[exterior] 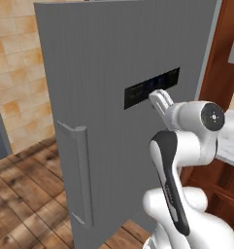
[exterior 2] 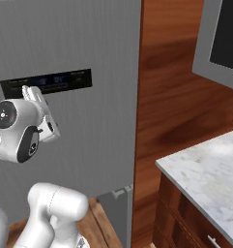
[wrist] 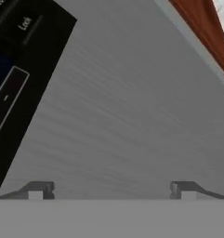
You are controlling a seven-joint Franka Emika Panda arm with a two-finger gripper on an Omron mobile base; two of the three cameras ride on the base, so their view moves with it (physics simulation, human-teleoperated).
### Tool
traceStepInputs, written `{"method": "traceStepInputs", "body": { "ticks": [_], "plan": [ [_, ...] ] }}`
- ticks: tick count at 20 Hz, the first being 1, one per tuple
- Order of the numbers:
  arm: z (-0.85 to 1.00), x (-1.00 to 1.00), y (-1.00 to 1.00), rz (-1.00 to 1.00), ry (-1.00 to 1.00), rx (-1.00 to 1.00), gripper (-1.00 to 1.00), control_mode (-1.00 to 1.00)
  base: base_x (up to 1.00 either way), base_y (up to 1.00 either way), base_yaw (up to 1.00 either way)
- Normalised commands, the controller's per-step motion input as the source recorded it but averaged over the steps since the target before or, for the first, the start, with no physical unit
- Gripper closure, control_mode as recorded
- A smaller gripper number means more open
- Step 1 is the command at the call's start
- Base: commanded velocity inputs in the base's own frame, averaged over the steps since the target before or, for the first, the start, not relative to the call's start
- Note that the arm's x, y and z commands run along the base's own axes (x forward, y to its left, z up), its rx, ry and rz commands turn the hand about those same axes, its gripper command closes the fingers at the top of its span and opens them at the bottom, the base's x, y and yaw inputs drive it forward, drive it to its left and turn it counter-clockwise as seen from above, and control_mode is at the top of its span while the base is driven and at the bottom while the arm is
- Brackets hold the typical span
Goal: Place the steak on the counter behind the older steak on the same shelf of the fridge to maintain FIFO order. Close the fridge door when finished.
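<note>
Left base view: gripper sits against the fridge door by its black display panel; handle lower left
Right base view: counter at right, beside wood panel
Hand view: fingertips spread wide, empty, close to the door's face

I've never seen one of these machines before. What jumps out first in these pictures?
The big grey fridge door takes up most of the scene, with a black display panel at mid-height and a long silver handle low on its left side. The white robot arm reaches up at it, its end effector open and empty, facing the door beside the panel. A marbled counter sits to the right.
</note>
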Motion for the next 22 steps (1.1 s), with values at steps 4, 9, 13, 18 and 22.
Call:
{"method": "traceStepInputs", "body": {
  "ticks": [4,9,13,18,22],
  "plan": [
    [0.00,0.69,0.32,-0.01,-0.11,-0.01,-1.00,-1.00,0.00,0.00,0.00],
    [0.00,0.76,0.39,-0.06,-0.09,-0.02,-1.00,-1.00,0.00,0.00,0.00],
    [0.00,0.80,0.35,-0.09,-0.08,-0.03,-1.00,-1.00,0.00,0.00,0.00],
    [0.00,0.92,0.28,-0.12,-0.07,-0.04,-1.00,-1.00,0.00,0.00,0.00],
    [0.00,0.87,0.16,-0.15,-0.09,-0.06,-1.00,-1.00,0.00,0.00,0.00]
  ]
}}
